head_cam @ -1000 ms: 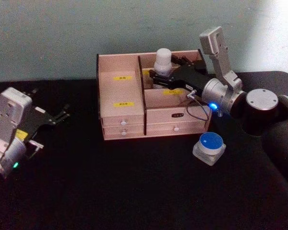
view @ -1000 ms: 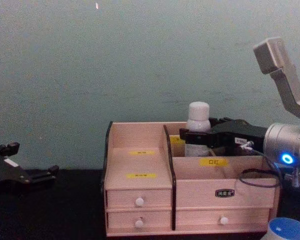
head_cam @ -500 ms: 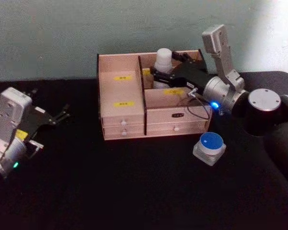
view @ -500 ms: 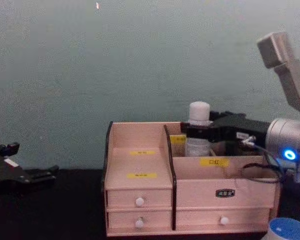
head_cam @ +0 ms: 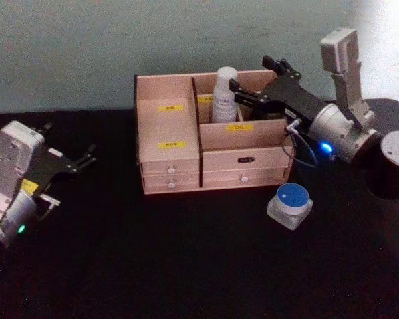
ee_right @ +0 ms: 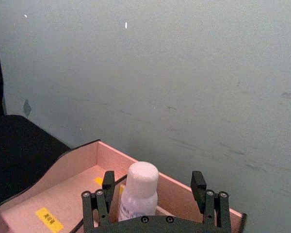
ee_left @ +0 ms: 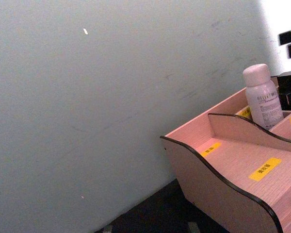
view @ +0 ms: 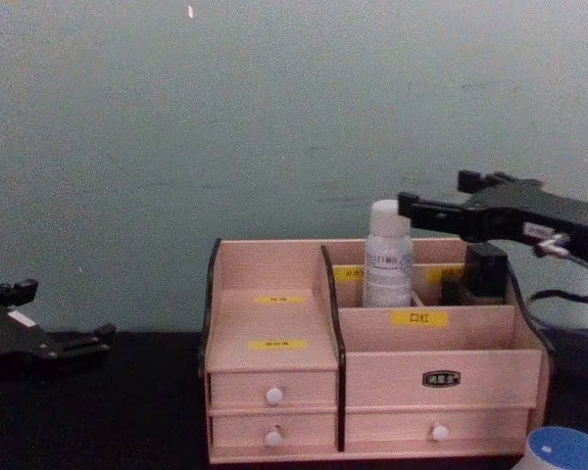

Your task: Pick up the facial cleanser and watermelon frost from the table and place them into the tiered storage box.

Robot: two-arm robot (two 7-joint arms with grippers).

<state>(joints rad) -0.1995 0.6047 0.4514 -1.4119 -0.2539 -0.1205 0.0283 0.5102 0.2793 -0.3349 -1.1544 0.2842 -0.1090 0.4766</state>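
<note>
The facial cleanser, a white capped bottle, stands upright in the rear compartment of the tiered storage box. My right gripper hovers just right of it, open, its fingers apart from the bottle. In the right wrist view the bottle sits ahead of the open gripper. From the chest the bottle stands free and the right gripper is above the box. The watermelon frost, a small blue-lidded jar, rests on the table right of the box. My left gripper is parked far left, open.
The table is black, with free room in front of the box. A pale wall stands close behind the box. The left wrist view looks across the box's left tier to the bottle. The jar's lid peeks in at the chest view's corner.
My right gripper let go of the bottle, opened, and drew back to the right and upward. The bottle stays standing in the rear compartment. The left arm has not moved.
</note>
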